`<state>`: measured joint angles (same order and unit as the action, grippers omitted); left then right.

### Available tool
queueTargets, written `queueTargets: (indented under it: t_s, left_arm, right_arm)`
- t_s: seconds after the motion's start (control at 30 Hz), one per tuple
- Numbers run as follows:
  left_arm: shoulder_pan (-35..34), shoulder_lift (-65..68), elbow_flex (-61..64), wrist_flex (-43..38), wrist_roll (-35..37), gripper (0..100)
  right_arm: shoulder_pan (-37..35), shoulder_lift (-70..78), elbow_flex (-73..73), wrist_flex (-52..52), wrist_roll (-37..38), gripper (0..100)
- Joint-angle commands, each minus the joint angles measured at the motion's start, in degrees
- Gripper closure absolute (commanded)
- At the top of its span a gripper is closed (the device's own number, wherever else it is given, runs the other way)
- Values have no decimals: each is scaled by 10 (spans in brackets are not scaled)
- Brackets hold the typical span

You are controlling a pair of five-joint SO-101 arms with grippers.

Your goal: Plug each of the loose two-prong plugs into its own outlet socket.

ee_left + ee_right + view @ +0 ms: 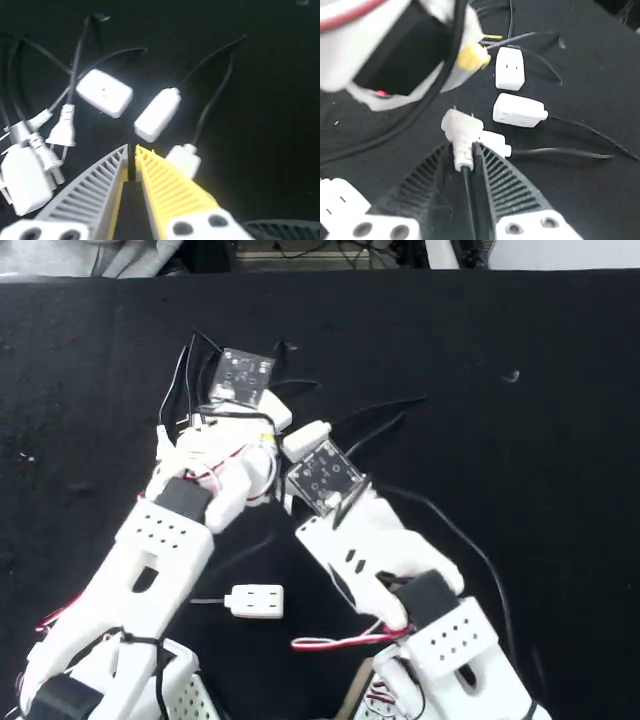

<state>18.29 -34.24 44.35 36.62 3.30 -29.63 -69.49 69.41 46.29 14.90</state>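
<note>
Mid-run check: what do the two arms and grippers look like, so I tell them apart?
The left arm and right arm are white shells with black joint blocks and red-and-white wires. The left gripper has a grey ribbed finger and a yellow finger; the right gripper has black ribbed fingers.

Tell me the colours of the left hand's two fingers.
The left hand has one grey finger and one yellow finger; the left wrist view shows it best.

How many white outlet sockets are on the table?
4: a two-slot socket and two corded sockets side by side ahead of the right gripper, a fourth socket between the arms, which may hide more.
</note>
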Motion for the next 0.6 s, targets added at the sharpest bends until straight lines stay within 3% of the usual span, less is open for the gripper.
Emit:
queueTargets:
  t_s: [0.0,0.3,0.57]
  left_arm:
    - [34,0,-36,-10,0,971]
    - [38,1,-10,-4,-1,971]
    - [42,-1,-16,29,-1,971]
  right_arm:
    - [-6,-45,7,-14,-6,988]
    - [-4,-61,8,-13,-5,988]
    - [42,-65,7,-17,-4,988]
